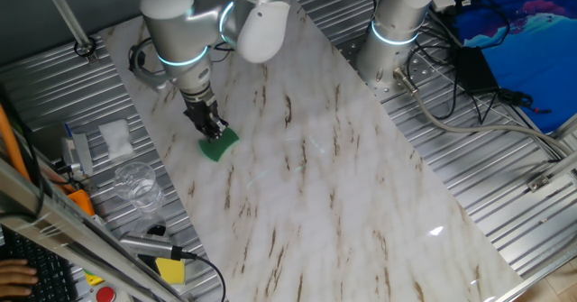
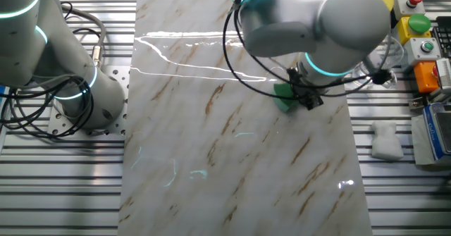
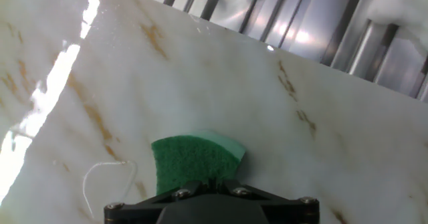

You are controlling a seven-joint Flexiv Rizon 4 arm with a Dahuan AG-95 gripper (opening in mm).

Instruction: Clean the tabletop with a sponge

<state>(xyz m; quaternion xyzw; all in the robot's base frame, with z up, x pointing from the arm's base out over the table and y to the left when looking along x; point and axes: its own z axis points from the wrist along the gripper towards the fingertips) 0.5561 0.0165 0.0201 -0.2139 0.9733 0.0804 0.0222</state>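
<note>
The green sponge lies pressed flat on the white marble tabletop, near its left edge. My gripper comes down on it from above and is shut on the sponge. From the other fixed view, the sponge sticks out to the left of the gripper, close to the slab's right edge. The hand view shows the sponge held just ahead of the black fingers, its dark scouring face up, with the tabletop beyond.
A white folded cloth, a clear glass and a yellow block lie on the ribbed metal left of the slab. A second arm's base stands at the far right edge. Cables coil beside it.
</note>
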